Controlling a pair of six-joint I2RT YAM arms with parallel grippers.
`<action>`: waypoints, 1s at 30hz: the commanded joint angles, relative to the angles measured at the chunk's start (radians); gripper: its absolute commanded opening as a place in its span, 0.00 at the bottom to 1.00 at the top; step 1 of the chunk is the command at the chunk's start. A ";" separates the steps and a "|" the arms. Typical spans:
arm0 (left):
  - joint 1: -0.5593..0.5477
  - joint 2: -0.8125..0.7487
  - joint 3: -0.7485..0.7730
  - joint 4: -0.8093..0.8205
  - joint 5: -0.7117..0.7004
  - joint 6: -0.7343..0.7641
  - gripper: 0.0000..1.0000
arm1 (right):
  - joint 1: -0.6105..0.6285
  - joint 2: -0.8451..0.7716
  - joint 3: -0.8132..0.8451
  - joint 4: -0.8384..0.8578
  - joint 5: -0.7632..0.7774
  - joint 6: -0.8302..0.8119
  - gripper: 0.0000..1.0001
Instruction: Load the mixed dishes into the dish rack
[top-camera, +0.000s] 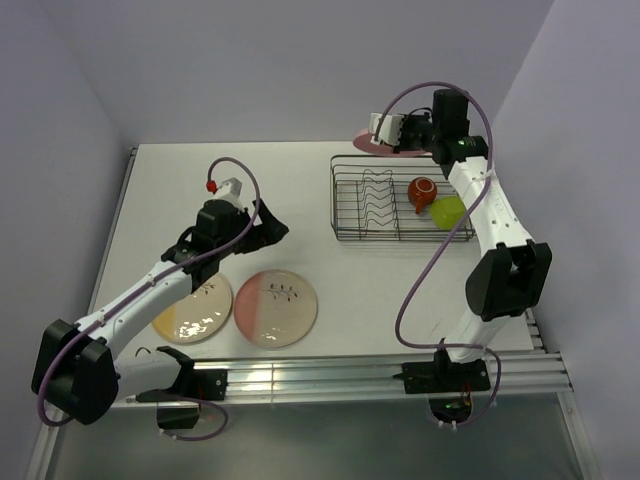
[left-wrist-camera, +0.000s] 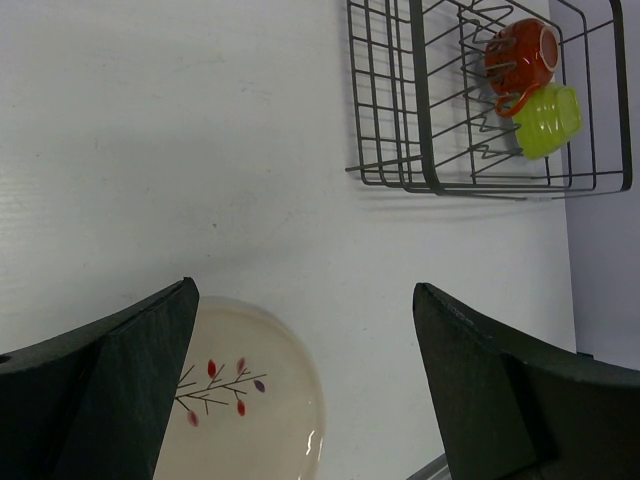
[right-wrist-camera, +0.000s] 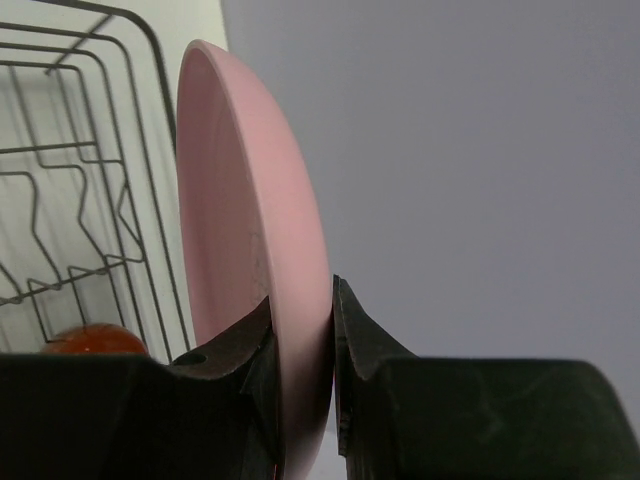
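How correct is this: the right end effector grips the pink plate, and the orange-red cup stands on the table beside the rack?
Wrong: the orange-red cup lies inside the dish rack, as the top external view shows. The right end effector does grip the pink plate.

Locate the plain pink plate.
Top view, right side: the plain pink plate is pinched in the right end effector, at the far edge of the dish rack.

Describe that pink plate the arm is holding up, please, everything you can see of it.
The pink plate is plain, round and shallow, with a smooth matte finish that looks like ceramic or plastic. The right gripper pinches its rim between both fingers, one on each face. It hangs in the air by the far edge of the dish rack, apparently touching nothing but the fingers.
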 joint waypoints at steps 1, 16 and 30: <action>-0.006 0.001 -0.010 0.069 0.028 0.002 0.95 | 0.010 -0.012 0.065 -0.080 -0.092 -0.084 0.00; -0.004 0.003 -0.008 0.060 0.025 0.017 0.95 | 0.046 0.087 0.030 -0.045 -0.056 -0.081 0.00; -0.004 0.026 -0.019 0.076 0.037 0.013 0.95 | 0.049 0.146 0.039 -0.013 -0.027 -0.070 0.00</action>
